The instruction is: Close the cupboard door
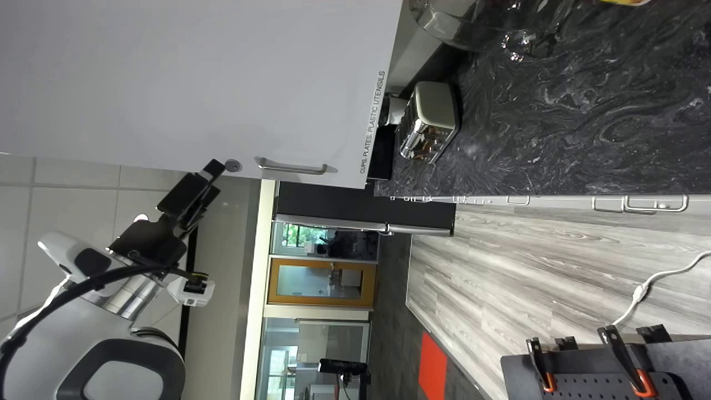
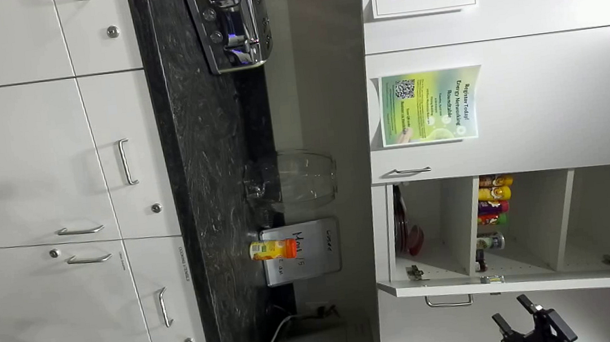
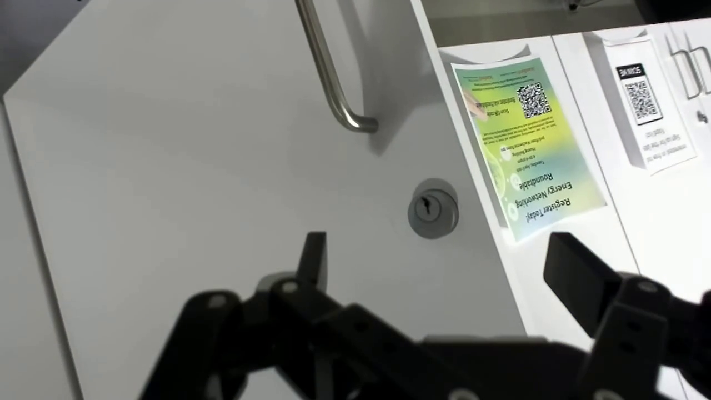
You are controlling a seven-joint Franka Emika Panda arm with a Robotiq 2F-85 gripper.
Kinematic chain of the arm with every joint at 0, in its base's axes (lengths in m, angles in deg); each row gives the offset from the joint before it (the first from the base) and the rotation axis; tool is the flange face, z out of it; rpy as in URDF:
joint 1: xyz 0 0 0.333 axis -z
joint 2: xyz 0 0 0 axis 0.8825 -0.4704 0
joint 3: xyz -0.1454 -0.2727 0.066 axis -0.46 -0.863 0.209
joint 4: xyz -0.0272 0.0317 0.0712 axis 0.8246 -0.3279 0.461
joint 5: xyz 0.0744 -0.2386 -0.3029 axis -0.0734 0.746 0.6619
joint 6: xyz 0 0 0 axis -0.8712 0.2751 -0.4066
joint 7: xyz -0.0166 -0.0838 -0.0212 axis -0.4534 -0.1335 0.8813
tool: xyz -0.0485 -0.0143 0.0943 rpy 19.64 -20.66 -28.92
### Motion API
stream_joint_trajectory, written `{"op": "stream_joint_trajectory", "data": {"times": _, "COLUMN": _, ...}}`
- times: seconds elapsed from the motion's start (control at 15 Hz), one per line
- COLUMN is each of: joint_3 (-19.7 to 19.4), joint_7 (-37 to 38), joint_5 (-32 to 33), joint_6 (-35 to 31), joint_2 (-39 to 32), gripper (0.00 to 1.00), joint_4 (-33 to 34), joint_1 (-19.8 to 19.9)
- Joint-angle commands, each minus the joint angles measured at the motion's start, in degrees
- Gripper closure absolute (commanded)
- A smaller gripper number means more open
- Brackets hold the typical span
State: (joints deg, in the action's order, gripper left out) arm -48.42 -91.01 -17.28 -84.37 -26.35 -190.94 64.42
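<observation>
The cupboard door [image 1: 194, 83] is a large white panel. In an exterior view it is almost edge-on [image 2: 549, 283] and stands wide open from the shelved cupboard [image 2: 522, 216]. Its silver bar handle [image 1: 293, 168] and round lock [image 1: 233, 165] are near the free edge. The door's handle side fills much of the wrist view [image 3: 222, 183]. My gripper [image 3: 436, 250] is open and empty. In the wrist view one finger overlaps the door and the other lies past its free edge. In an exterior view the gripper [image 2: 512, 312] is on the handle side; whether it touches cannot be told.
Both exterior views are turned sideways. A neighbouring white door carries a green poster [image 2: 428, 107]. Bottles [image 2: 494, 194] stand inside the cupboard. On the dark counter [image 2: 206, 147] are a toaster [image 2: 236, 25], a glass jar [image 2: 305, 176] and an orange-capped bottle [image 2: 271, 250].
</observation>
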Motion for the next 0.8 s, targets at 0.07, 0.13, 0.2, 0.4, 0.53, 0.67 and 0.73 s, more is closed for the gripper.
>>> {"op": "stream_joint_trajectory", "data": {"times": 0.07, "joint_3": -0.3, "joint_7": 0.2, "joint_5": 0.4, "joint_6": -0.7, "joint_2": 0.4, "gripper": 0.00, "joint_4": 0.6, "joint_1": -0.3}}
{"op": "stream_joint_trajectory", "data": {"times": 0.13, "joint_3": -0.4, "joint_7": 0.2, "joint_5": 0.3, "joint_6": -0.9, "joint_2": 0.6, "gripper": 0.00, "joint_4": 0.5, "joint_1": -0.4}}
{"op": "stream_joint_trajectory", "data": {"times": 0.2, "joint_3": -0.4, "joint_7": 0.2, "joint_5": 0.2, "joint_6": -1.2, "joint_2": 0.7, "gripper": 0.00, "joint_4": 0.4, "joint_1": -0.4}}
{"op": "stream_joint_trajectory", "data": {"times": 0.4, "joint_3": -0.7, "joint_7": 0.3, "joint_5": 0.0, "joint_6": -1.8, "joint_2": 0.8, "gripper": 0.32, "joint_4": 0.6, "joint_1": -0.7}}
{"op": "stream_joint_trajectory", "data": {"times": 0.53, "joint_3": -1.0, "joint_7": -0.1, "joint_5": -0.3, "joint_6": -2.5, "joint_2": 0.9, "gripper": 0.49, "joint_4": 0.6, "joint_1": -1.3}}
{"op": "stream_joint_trajectory", "data": {"times": 0.67, "joint_3": -1.6, "joint_7": -0.6, "joint_5": -0.8, "joint_6": -3.6, "joint_2": 0.7, "gripper": 0.65, "joint_4": 0.7, "joint_1": -2.4}}
{"op": "stream_joint_trajectory", "data": {"times": 0.73, "joint_3": -1.8, "joint_7": -0.7, "joint_5": -1.0, "joint_6": -4.1, "joint_2": 0.6, "gripper": 0.73, "joint_4": 0.7, "joint_1": -2.9}}
